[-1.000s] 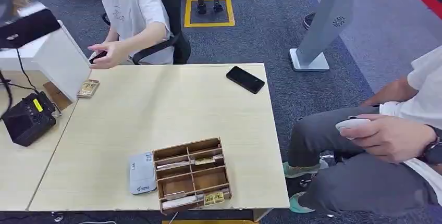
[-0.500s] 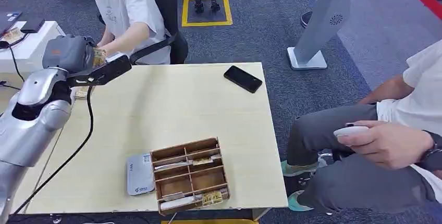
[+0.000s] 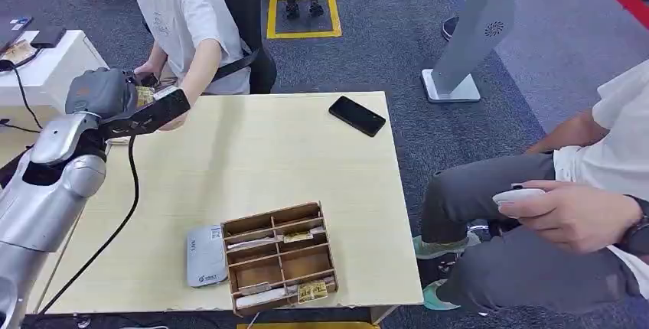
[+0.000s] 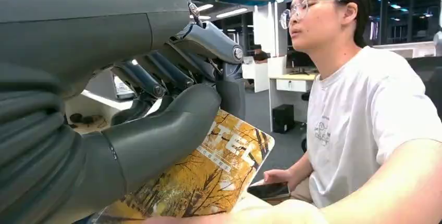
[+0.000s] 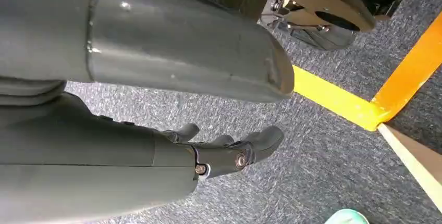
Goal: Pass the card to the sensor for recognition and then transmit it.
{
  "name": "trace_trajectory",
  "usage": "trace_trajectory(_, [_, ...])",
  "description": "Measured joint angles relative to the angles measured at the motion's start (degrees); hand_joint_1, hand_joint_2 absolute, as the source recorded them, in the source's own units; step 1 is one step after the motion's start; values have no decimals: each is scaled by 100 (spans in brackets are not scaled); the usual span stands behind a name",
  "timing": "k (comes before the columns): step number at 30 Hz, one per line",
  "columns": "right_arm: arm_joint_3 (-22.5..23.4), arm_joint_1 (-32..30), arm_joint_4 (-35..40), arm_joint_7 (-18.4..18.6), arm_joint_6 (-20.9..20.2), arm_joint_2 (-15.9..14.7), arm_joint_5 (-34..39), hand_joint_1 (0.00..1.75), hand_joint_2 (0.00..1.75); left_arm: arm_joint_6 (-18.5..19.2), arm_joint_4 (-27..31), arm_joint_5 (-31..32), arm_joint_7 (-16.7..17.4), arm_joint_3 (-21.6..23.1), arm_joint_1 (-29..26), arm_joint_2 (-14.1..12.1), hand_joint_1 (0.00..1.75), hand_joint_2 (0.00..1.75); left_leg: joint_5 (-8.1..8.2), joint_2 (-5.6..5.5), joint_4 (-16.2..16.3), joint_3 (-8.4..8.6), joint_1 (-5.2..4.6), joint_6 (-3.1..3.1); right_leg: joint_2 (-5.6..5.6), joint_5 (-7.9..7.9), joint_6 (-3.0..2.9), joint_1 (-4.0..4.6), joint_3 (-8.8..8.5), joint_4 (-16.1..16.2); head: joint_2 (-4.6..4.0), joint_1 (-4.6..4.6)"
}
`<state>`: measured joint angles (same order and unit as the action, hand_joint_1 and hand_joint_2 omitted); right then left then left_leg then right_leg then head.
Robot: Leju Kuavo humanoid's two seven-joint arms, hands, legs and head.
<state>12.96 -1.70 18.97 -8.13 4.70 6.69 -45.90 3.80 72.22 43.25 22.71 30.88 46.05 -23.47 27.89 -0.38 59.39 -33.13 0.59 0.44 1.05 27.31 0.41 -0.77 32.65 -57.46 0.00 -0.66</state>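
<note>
Up at the far left corner of the pale wooden table (image 3: 252,157), the robot's left hand (image 3: 103,93) is raised, its thick thumb (image 4: 172,125) and dark fingers (image 4: 156,73) pinching one card (image 4: 208,177), a yellow card printed with autumn trees. Just past that hand, one person in a white shirt (image 3: 187,15) sits at the table's far edge with a forearm reaching up beside the card, though I cannot tell if they touch it. Well away from the hand, toward the near edge, sits one wooden divider tray (image 3: 279,256) holding several more cards in its compartments, and touching the tray's left side lies one grey card reader (image 3: 205,254). One black phone (image 3: 357,115) lies at the far right of the tabletop, well apart from the hand. A second person (image 3: 566,214) sits to the right with one white controller (image 3: 519,196) in hand. The robot's right hand (image 5: 229,153) hangs over grey carpet beside yellow floor tape, fingers loosely curled and apart, holding nothing.
</note>
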Motion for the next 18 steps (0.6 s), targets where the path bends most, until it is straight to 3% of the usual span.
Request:
trace_trajectory(5, [-39,0,0,0,0,0,22,0,0,24,-24,-6,-2,-39,0,17,175,175,0,0,0,0,0,0,0,0,0,0,1,0,0,0])
trace_trajectory(6, [-39,0,0,0,0,0,24,0,0,26,-28,-11,-5,-44,1,17,154,175,0,0,0,0,0,0,0,0,0,0,1,0,0,-2])
trace_trajectory(7, [-44,0,0,8,0,0,35,0,0,33,-37,-26,-11,-50,1,17,42,175,0,0,0,0,0,0,0,0,0,0,2,0,0,0])
trace_trajectory(8, [-50,0,0,18,0,0,44,0,0,37,-44,-42,-18,-55,1,17,61,175,0,0,0,0,0,0,0,0,0,0,2,0,0,-2])
trace_trajectory(9, [-61,-2,0,18,0,0,70,0,0,37,-46,-50,-35,-57,0,17,7,175,0,0,0,0,1,0,0,0,0,0,2,0,0,-2])
trace_trajectory(10, [-72,-3,0,17,0,0,90,0,0,37,-46,-55,-42,-57,0,17,0,175,0,0,0,0,1,0,0,0,0,1,2,0,0,-2])
trace_trajectory(18, [-286,-41,57,103,2,-6,352,0,0,-122,-55,-52,-107,-87,-5,15,0,175,0,-1,0,-2,1,0,-1,0,0,0,0,-1,0,0])
